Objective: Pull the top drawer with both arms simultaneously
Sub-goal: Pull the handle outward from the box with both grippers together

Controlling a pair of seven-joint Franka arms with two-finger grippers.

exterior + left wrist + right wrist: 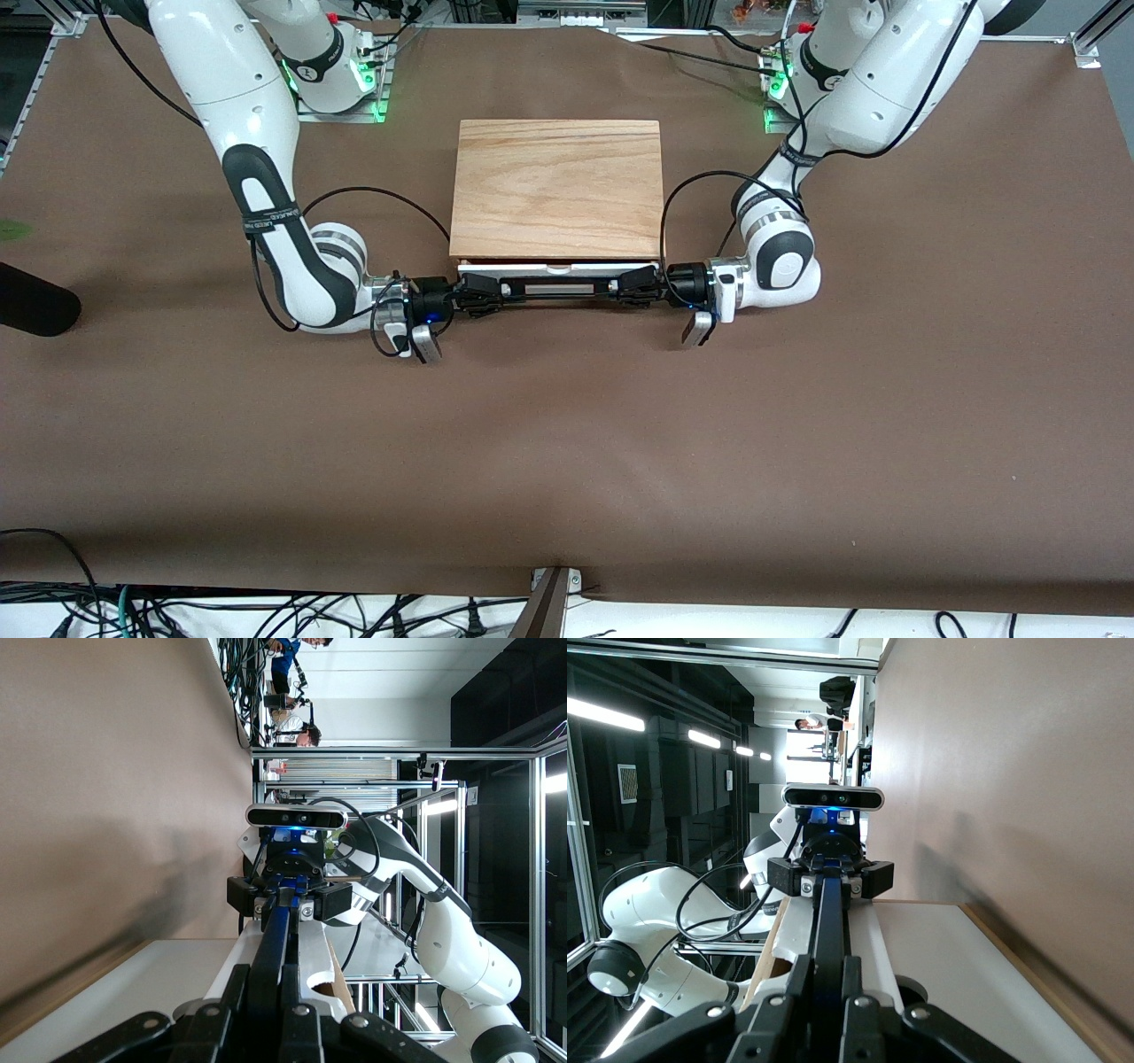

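White-fronted, the top drawer (558, 265) sits barely out of the oak cabinet (558, 186) mid-bench, its face toward the front camera. Both arms bend low and lie level along that face, pointing at each other. The left tool (640, 287) is clamped on one end of the black bar handle (558, 288), the right tool (478, 292) on the other end.

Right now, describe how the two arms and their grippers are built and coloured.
Both arms are glossy white jointed tubes with black elbow sections, silver wrist rings and loose black cables. The left gripper and right gripper are black, two-fingered, each with a wrist camera alongside. Green lights glow at both bases.
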